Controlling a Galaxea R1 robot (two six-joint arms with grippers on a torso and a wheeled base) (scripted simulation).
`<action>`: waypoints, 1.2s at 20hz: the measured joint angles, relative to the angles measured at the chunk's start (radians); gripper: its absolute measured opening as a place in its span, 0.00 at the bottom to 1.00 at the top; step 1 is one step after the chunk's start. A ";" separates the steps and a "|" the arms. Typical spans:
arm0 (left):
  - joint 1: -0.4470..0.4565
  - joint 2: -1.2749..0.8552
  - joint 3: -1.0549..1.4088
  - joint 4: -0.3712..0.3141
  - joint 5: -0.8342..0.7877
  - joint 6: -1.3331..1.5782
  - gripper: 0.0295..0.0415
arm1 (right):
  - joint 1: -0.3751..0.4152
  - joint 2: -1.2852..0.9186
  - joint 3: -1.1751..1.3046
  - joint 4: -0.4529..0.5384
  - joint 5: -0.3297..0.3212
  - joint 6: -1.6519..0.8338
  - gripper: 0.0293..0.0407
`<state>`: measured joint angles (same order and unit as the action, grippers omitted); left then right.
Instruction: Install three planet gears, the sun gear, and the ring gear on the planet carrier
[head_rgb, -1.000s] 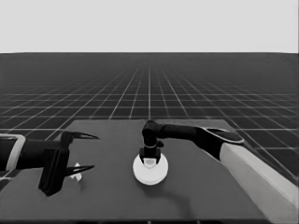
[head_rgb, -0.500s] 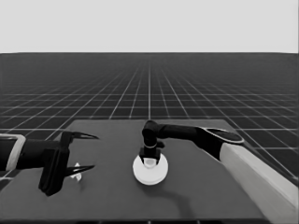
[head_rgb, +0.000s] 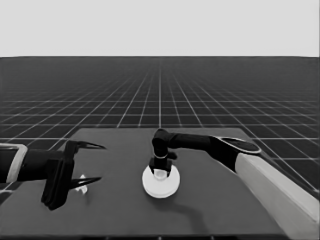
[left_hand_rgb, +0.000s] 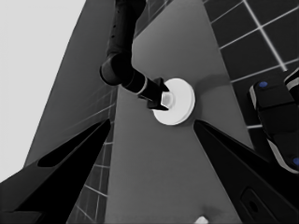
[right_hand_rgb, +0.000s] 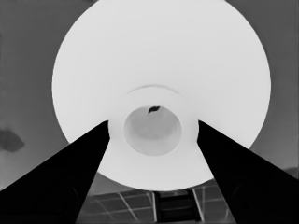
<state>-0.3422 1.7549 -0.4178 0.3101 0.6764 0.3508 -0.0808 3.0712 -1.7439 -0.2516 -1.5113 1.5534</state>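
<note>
Head view: right gripper (head_rgb: 160, 171) hides larger round part (head_rgb: 161, 185) hub (partly).

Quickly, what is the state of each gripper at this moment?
Left gripper: open, holding nothing, waiting over the table's left end.
Right gripper: fingers around the hub of the larger round part; grip cannot be told.

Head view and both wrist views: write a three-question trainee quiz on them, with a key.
1. True or false: the right pincer is at the larger round part, mid-table.
2. The left pincer is: A. open, over the table's left end; B. shut on a gear.
3. Fill the gap: the larger round part has a ___ in its middle.
Key: 1 true; 2 A; 3 hole.
</note>
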 joint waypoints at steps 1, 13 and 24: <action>0.000 0.000 0.000 0.000 0.000 0.000 0.75 | 0.000 0.000 0.000 0.000 0.000 0.009 0.51; 0.000 0.000 0.000 0.000 0.000 0.000 0.75 | 0.000 0.000 0.000 0.000 0.000 0.113 0.51; 0.000 0.000 0.000 0.000 0.000 0.000 0.75 | 0.000 0.000 0.000 0.000 0.000 0.209 0.51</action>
<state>-0.3422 1.7549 -0.4178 0.3101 0.6764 0.3508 -0.0809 3.0712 -1.7439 -0.2516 -1.5113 1.7628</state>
